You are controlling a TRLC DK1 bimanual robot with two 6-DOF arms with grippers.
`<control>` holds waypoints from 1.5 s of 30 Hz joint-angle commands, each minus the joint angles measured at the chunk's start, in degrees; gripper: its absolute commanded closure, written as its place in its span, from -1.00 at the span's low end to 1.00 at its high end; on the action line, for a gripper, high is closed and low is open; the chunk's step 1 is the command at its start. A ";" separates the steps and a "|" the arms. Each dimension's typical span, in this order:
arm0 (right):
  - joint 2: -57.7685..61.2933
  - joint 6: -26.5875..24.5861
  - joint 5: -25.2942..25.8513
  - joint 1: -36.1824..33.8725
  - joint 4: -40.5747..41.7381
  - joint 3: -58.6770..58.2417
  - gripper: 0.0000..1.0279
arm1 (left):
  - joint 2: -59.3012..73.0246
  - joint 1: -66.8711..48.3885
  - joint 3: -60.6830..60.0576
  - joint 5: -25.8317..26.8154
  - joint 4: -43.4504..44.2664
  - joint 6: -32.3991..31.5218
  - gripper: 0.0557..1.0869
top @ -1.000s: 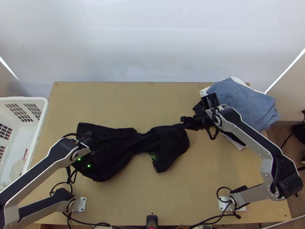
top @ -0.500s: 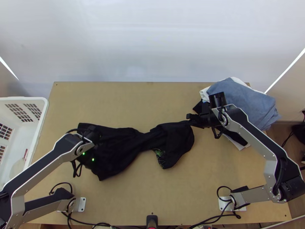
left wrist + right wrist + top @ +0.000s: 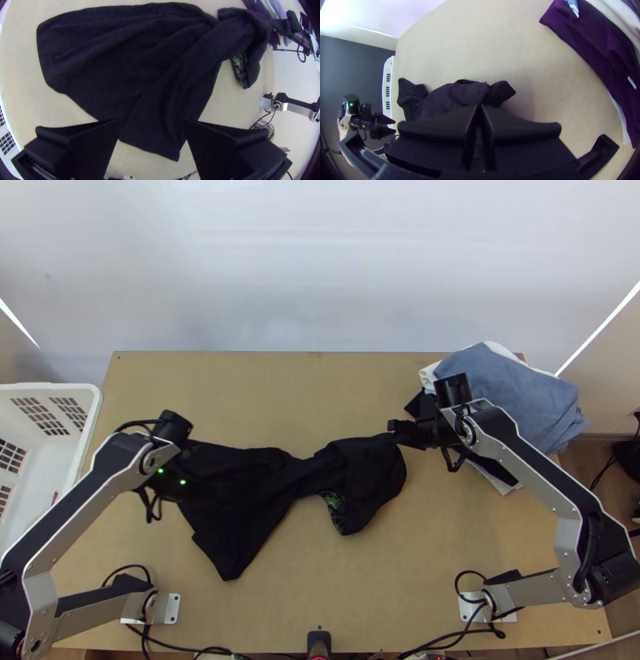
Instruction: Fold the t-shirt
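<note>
Black fabric t-shirt with a green print (image 3: 240, 488), clenched at one end

Green lines of print (image 3: 333, 504) show on a flap of the shirt; they are too small to make out. In the right wrist view, a small white label-like piece (image 3: 632, 82) sits on a dark purple folded garment (image 3: 603, 56).

The black right hand (image 3: 394, 426) is clenched on the shirt's right end, its fingers brought together. The silver-and-black right arm (image 3: 552, 492) bends at the elbow and angles inward from its base. The black left hand (image 3: 170, 480) is released, its wide flat fingers (image 3: 90, 146) standing well apart above the shirt's broad left part. The matching left arm (image 3: 88, 492) bends too, angling in from the lower left.

The shirt lies across the middle and left of the light wooden counter (image 3: 320, 604): spread with creases at the left, narrowed and gathered in the middle, wider again near the right hand. A blue folded garment (image 3: 512, 396) tops the pile at the far right, white fabric (image 3: 429, 374) poking out beneath. A white plastic basket with slotted sides (image 3: 92, 420) stands at the left edge. Behind the counter rises a plain white backdrop (image 3: 280, 276).
</note>
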 commanded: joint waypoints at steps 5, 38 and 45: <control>-0.27 0.14 0.11 0.57 0.55 -0.44 0.94 | 1.77 6.83 -1.72 -10.54 -15.35 13.28 -0.28; -0.97 0.40 0.11 1.98 0.91 -0.08 0.94 | 6.25 1.55 -11.83 -4.56 2.14 16.18 0.12; -1.23 0.40 0.02 1.98 0.91 -0.35 0.94 | 6.25 2.52 -12.27 -4.65 2.40 16.89 0.12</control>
